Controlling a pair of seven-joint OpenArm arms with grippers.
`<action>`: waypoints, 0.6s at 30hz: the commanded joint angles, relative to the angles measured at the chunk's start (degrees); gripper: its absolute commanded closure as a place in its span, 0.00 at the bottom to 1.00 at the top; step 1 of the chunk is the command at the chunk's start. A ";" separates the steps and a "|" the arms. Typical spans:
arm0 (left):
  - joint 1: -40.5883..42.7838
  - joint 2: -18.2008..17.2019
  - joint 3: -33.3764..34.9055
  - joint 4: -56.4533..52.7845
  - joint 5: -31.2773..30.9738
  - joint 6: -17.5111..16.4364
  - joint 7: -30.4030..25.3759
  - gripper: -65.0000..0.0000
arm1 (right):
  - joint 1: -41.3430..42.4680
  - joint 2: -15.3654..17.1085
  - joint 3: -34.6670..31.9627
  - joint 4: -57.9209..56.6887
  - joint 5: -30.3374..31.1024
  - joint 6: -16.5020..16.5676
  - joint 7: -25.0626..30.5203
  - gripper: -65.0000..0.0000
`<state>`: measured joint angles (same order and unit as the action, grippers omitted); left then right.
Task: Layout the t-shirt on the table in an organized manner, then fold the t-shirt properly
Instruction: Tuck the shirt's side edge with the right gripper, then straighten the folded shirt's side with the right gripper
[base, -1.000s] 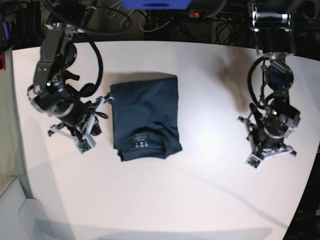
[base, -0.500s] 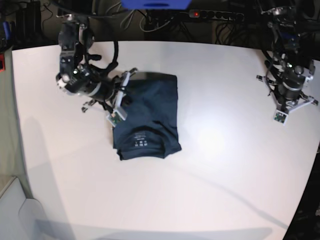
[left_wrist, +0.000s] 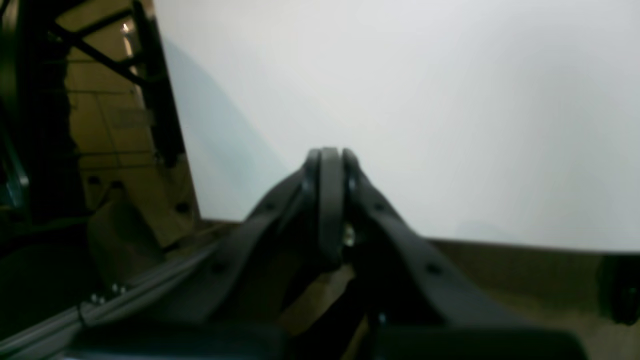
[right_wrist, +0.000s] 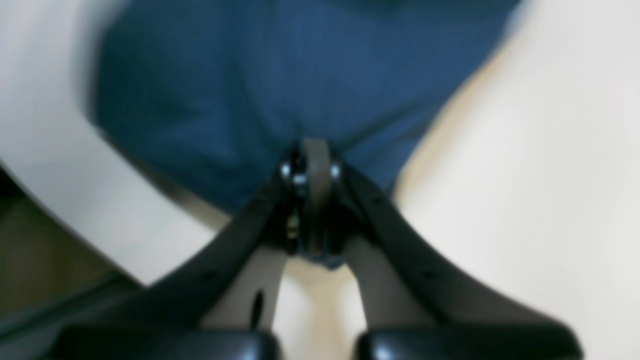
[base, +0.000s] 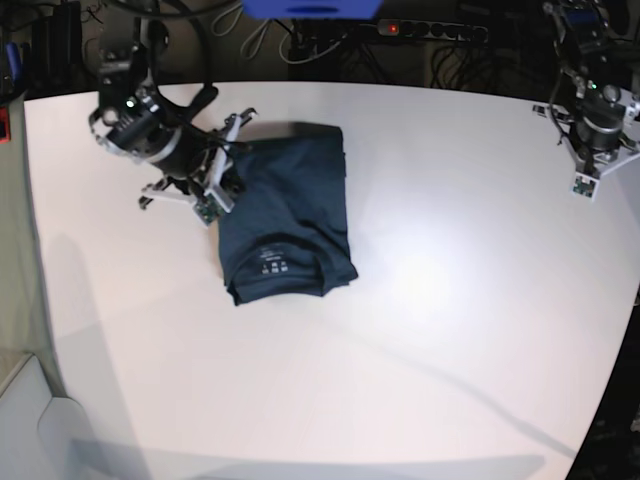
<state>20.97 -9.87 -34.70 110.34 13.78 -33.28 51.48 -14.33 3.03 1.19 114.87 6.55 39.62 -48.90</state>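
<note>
base view: t-shirt (base: 287, 222) folded into a compact rectangle toward counter's (base: 430, 330) far-left corner; folding nearly done. right tool (base: 222, 165) pinched together above its far-left edge; left tool (base: 590, 170) closed, empty, far-right edge.

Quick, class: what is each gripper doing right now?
Left gripper: closed, holding nothing.
Right gripper: closed, raised above the t-shirt; whether it pinches cloth cannot be told.

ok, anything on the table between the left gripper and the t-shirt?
Nothing: base view shows only bare table between the left gripper and the t-shirt.
</note>
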 joint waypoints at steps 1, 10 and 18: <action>1.05 -0.37 -0.42 1.08 -1.52 -1.14 -0.54 1.00 | -0.93 -0.08 -0.09 2.36 1.06 0.38 0.33 1.00; 5.62 6.48 -15.19 1.52 -10.66 -6.72 -0.54 1.00 | -11.65 0.01 9.23 1.48 1.06 0.38 2.97 1.00; 9.67 11.14 -23.10 1.17 -10.31 -6.72 -0.54 1.00 | -14.90 1.50 13.09 -0.54 1.15 0.38 4.64 1.00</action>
<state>30.33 1.76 -57.43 110.74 3.60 -40.29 51.64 -29.95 3.86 14.04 113.38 6.72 39.81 -45.80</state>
